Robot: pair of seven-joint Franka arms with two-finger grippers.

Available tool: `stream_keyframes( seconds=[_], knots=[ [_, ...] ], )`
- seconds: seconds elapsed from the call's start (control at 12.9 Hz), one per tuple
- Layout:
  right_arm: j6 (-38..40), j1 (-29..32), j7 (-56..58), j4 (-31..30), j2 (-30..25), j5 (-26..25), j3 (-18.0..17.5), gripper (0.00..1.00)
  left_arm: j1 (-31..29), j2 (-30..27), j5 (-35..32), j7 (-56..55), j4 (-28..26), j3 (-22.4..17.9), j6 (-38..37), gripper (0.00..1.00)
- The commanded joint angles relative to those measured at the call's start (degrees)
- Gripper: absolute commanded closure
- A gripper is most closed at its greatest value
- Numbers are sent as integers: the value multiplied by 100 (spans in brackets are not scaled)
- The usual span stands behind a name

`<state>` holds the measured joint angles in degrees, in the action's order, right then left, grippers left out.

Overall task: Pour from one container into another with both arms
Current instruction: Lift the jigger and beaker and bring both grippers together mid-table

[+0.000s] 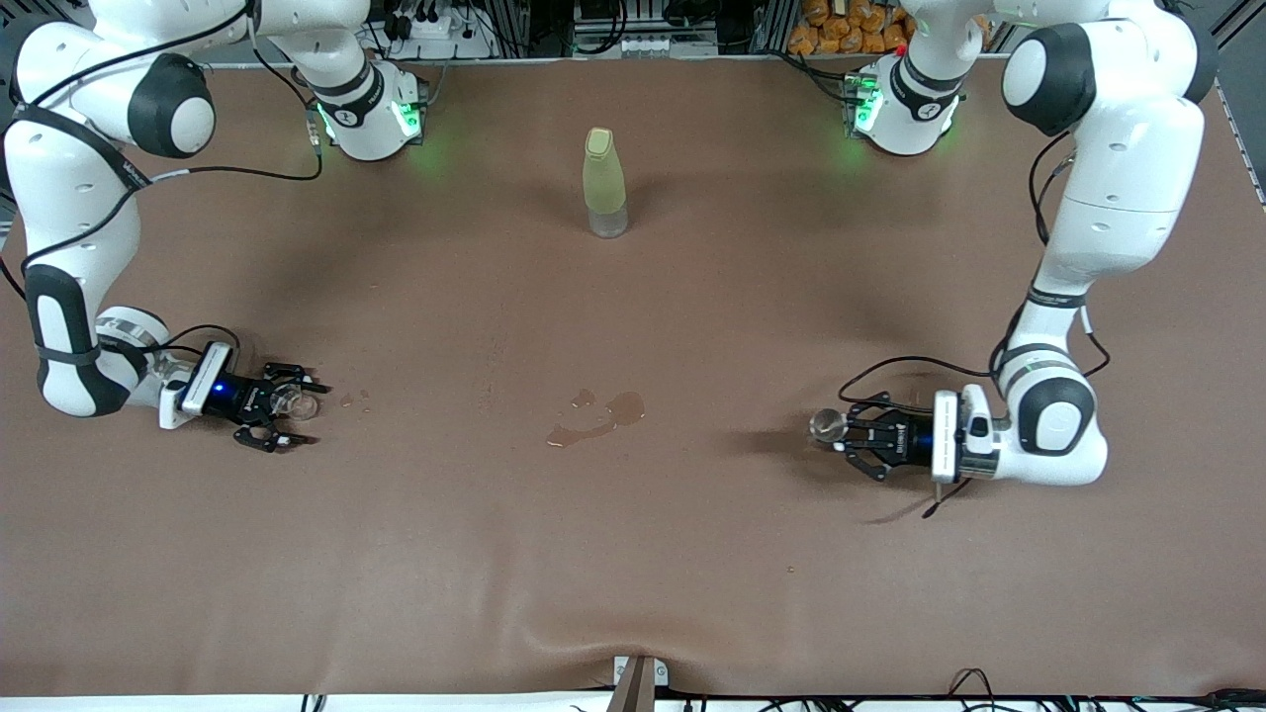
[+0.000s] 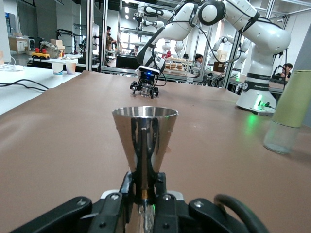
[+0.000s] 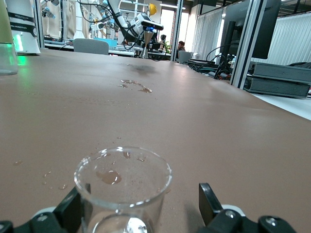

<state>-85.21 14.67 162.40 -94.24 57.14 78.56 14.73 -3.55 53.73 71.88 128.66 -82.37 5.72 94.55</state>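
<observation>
A silver metal cone-shaped cup (image 2: 145,138) is held upright over the left arm's end of the table, and my left gripper (image 2: 145,183) is shut on its narrow waist. In the front view that cup (image 1: 826,425) shows at the tip of the left gripper (image 1: 841,435), low over the table. A clear glass (image 3: 121,187) stands at the right arm's end. My right gripper (image 3: 138,194) is open around it, one finger (image 3: 73,208) close beside it and the other (image 3: 209,204) apart. The front view shows the glass (image 1: 292,399) between the right gripper's (image 1: 309,412) fingers.
A yellow-green bottle (image 1: 604,183) with a clear base stands mid-table, near the arms' bases. A brown puddle (image 1: 598,415) lies on the brown tablecloth (image 1: 633,554) between the two grippers, and small drops (image 1: 356,400) lie beside the glass.
</observation>
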Motion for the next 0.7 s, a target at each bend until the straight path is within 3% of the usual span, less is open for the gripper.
stream_keyframes(
  seconds=[0.0,0.08,0.16,0.62],
  knots=[
    [-154,-122,1672,-95,140,186,30,34,223,-135,343,-51,-130,-53,178,100],
    [-145,-140,1646,-95,140,186,30,53,310,-134,353,-51,-122,-36,178,100],
    [-137,-149,1645,-95,131,186,30,65,346,-134,370,-77,-113,-18,222,100],
    [117,-263,1015,-95,26,168,38,99,795,-82,581,-156,-122,8,530,100]
  ],
)
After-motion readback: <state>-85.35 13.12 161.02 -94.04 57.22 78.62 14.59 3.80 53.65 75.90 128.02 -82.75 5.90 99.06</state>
